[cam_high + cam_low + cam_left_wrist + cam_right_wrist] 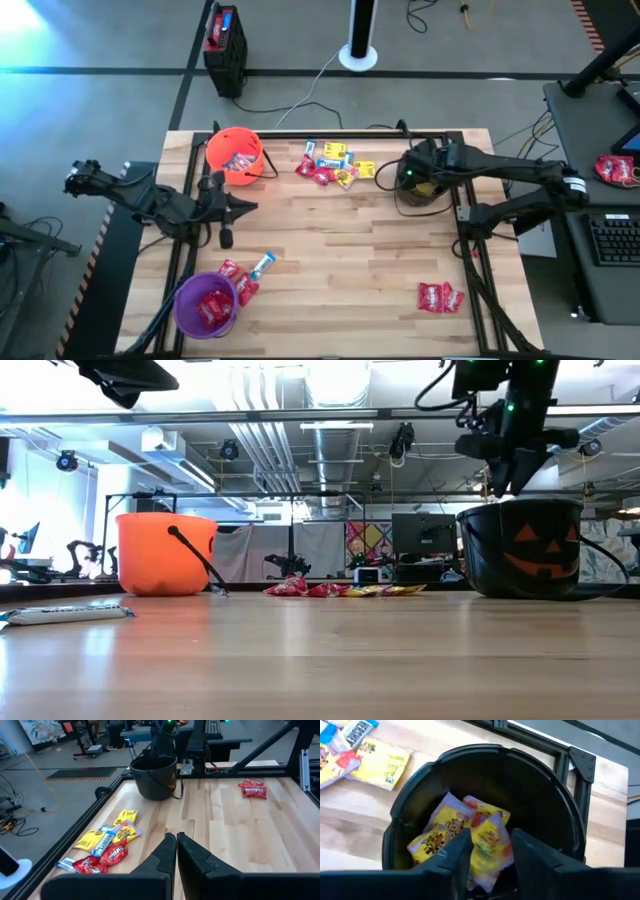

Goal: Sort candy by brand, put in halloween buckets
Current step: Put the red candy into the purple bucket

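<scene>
At the near edge of the desk, toward the left side, stands the purple bucket with red packets inside, and a few more red packets and one blue-and-white packet lie just beside it. A separate pair of red packets rests near the desk's near right corner, well apart from everything else. Farther in on the left, the left claw hovers over bare wood with its fingers clenched together on nothing. At the far side, the orange bucket holds blue-and-white candy, and a mixed heap of red, yellow and blue-and-white packets lies between it and the black bucket. The right claw hangs directly above the black bucket's mouth, released, its fingers apart over the yellow packets lying inside.
</scene>
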